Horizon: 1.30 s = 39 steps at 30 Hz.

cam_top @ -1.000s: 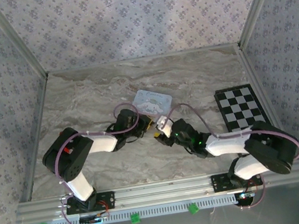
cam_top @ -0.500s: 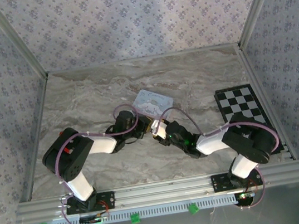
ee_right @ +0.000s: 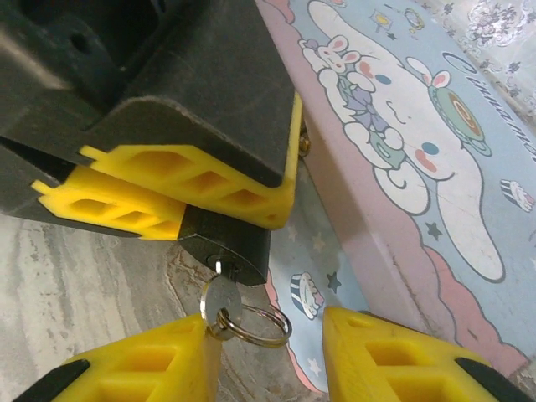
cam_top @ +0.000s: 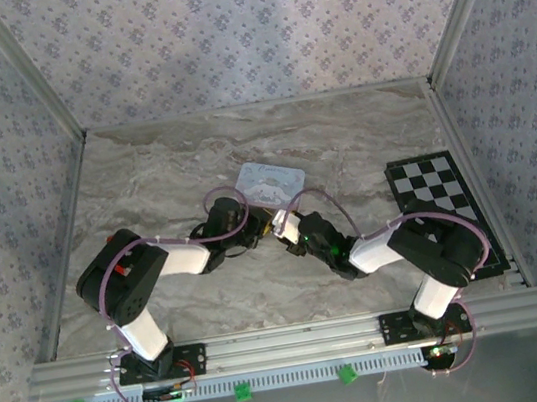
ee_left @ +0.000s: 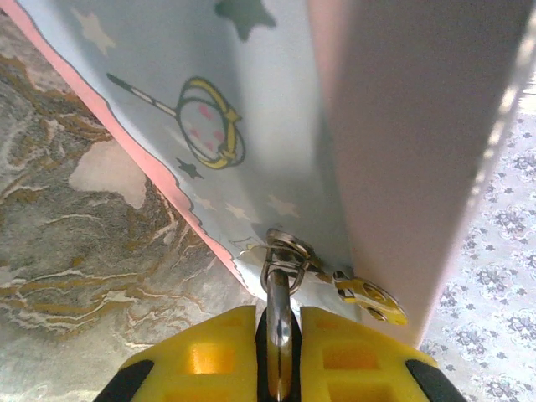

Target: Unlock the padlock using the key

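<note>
One padlock (ee_right: 239, 243), clamped in left end effector (ee_left: 279, 339)

Robot test cell, lab-type setup. Aluminium rail frame (cam_top: 300, 341) boxes in a marble-print tabletop (cam_top: 144, 179); floral-patterned panels (cam_top: 243, 33) as walls. Black-and-white checkerboard (cam_top: 433, 193) lies flat at the right edge.
</note>
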Available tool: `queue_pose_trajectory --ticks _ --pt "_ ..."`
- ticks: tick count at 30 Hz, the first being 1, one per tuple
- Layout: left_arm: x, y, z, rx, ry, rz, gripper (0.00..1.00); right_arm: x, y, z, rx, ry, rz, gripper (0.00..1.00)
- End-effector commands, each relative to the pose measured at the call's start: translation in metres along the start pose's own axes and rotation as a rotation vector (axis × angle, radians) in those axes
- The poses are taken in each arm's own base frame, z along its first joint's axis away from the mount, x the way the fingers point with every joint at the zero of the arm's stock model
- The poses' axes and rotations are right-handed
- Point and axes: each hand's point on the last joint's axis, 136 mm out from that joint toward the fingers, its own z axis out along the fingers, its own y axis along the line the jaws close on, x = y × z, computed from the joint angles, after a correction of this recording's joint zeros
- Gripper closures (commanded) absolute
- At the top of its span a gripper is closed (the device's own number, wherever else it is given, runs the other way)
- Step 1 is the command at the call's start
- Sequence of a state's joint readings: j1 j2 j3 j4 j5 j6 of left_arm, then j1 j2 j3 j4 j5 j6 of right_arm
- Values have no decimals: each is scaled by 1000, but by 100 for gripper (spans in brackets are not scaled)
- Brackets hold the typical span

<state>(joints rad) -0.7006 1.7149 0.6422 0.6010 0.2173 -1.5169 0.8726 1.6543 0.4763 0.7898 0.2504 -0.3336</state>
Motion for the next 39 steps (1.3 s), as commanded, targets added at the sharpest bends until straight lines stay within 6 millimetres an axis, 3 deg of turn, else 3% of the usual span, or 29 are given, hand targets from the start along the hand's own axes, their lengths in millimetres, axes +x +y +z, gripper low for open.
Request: queue_pose_trajectory --ticks 1,6,17,24,31,34,39 --pt "18 16 5 -83 71 16 100 -18 -11 5 34 -45 19 63" --pt "19 13 6 -90 74 27 100 -21 -10 4 38 -51 16 64" --pt "21 10 7 -86 79 35 100 -26 -8 1 -17 -46 111 83" --pt "23 7 9 -72 84 42 100 -53 4 -19 -215 -21 340 86" --pt "24 1 11 -49 86 50 100 -30 12 -16 -339 123 682 91" --pt "24 -1 11 -42 87 51 100 -21 12 -12 -370 149 802 92" --pt "21 1 8 -51 75 41 100 -20 10 -26 -267 84 666 76"
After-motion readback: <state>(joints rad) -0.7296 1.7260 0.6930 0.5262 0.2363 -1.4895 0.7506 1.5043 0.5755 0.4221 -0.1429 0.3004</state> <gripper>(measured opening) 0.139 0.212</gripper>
